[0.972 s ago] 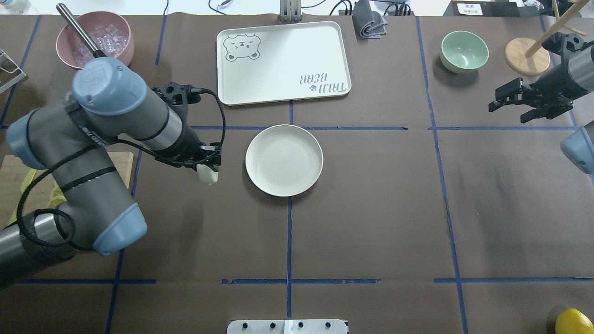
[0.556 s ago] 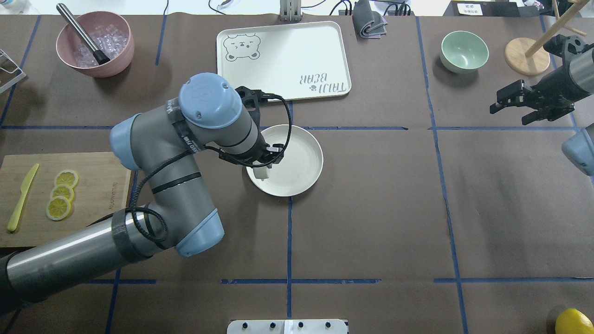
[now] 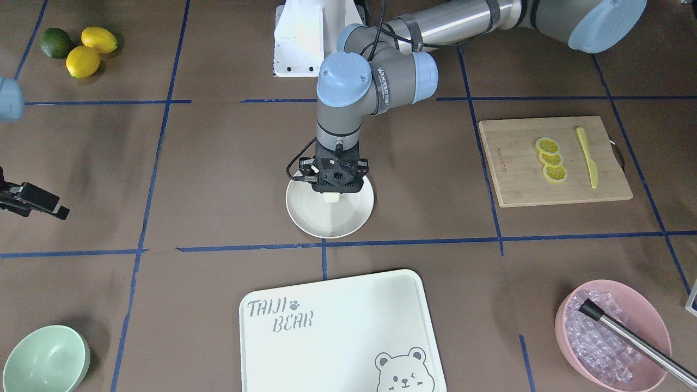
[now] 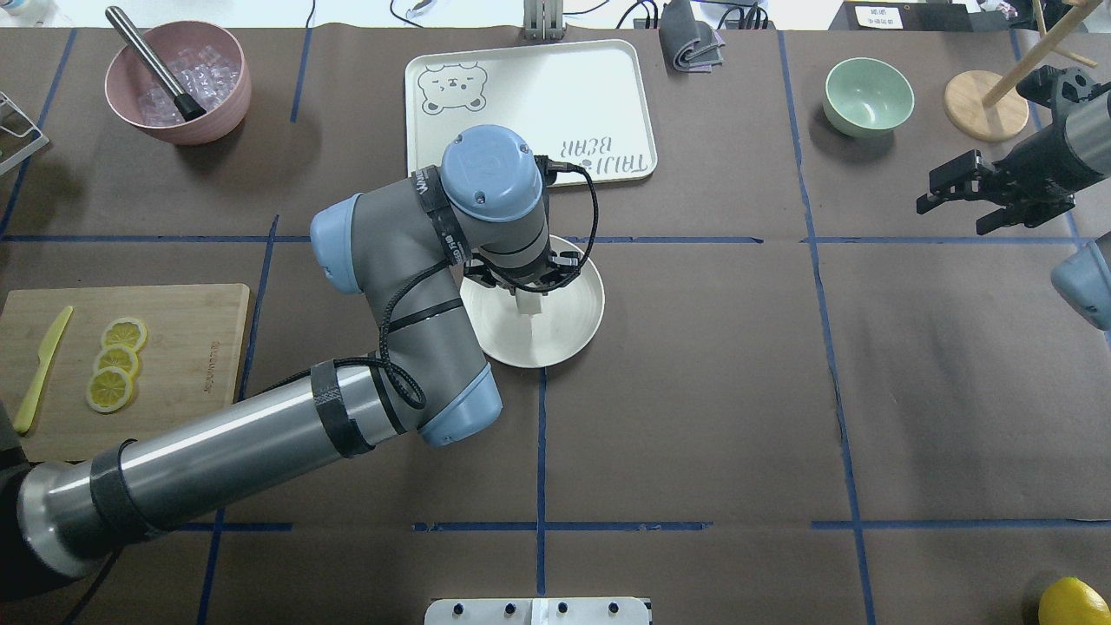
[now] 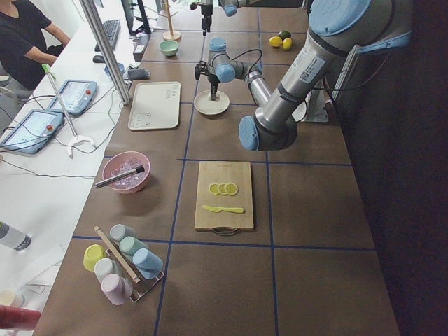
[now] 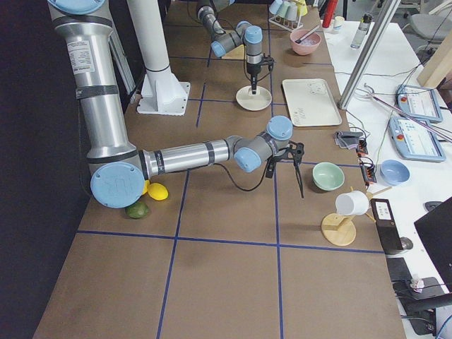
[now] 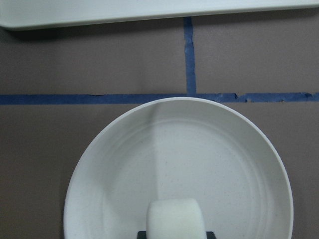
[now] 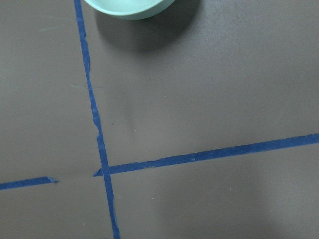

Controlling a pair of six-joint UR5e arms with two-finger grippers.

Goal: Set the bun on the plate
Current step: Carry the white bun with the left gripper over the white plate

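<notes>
I read "TAIJI BEAR" on the tray point(image 3: 348, 310). My left gripper point(image 4: 527, 295) clamps the bun point(image 7: 174, 219) over the plate point(image 4: 573, 325), its fingertips hidden. The right gripper point(image 4: 959, 195) is spread.

The left gripper point(image 3: 332, 196) hangs over the plate point(image 3: 309, 218), gripping the bun point(image 3: 331, 199). A bear-printed board point(image 3: 337, 326) lies near the plate, opposite the robot.

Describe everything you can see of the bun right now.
The bun is a small plain white lump, smooth and matte, with a rounded end and no markings. It is clamped in the left gripper, which points straight down, so only its lower part shows below the fingers. It is over the middle of the cream plate, well inside the rim. Whether it touches the plate cannot be told.
</notes>
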